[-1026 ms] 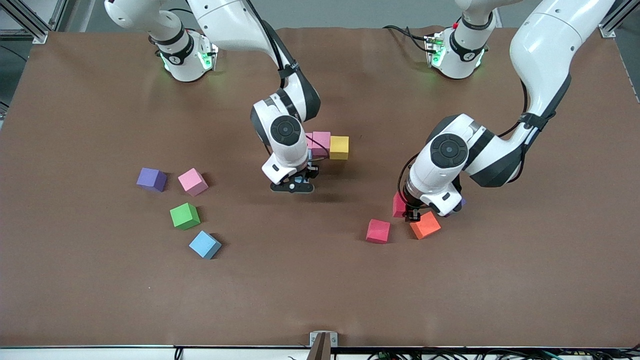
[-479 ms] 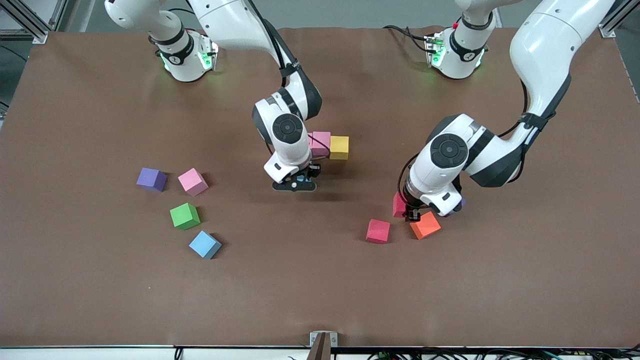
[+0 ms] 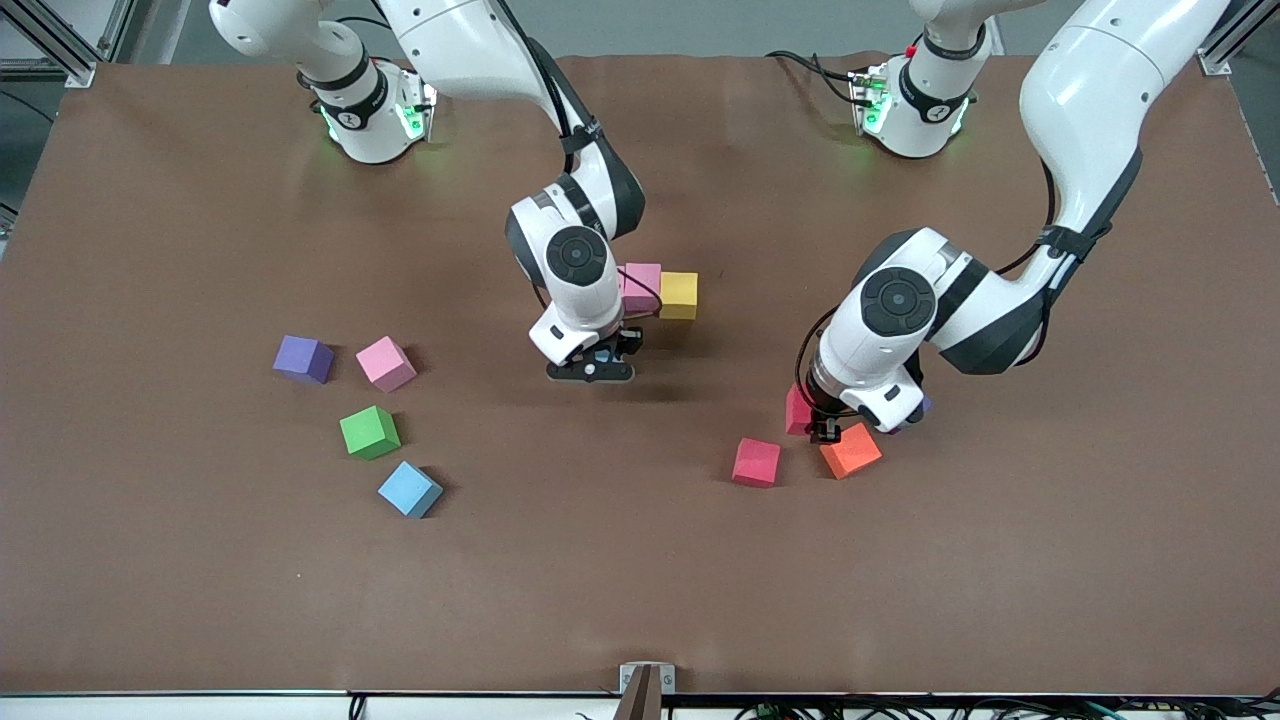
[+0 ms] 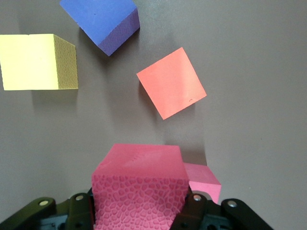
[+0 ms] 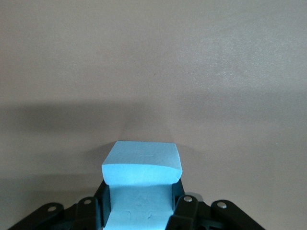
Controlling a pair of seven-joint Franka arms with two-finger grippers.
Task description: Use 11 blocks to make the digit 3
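**Both grippers loaded, figure barely begun**

Your right gripper (image 3: 590, 368) is clamped on a light blue block (image 5: 142, 165), held low just beside the pink block (image 3: 641, 287) and yellow block (image 3: 679, 295), which sit touching. That pair looks like the start of the digit 3, so the blue one likely joins it there.

Your left gripper (image 3: 826, 428) is closed on a red block (image 4: 139, 184), beside the orange block (image 3: 851, 450) and a second red block (image 3: 756, 462).

Purple (image 3: 303, 358), pink (image 3: 386, 363), green (image 3: 369, 432) and light blue (image 3: 410, 489) blocks wait scattered toward the right arm's end. No containers are present.
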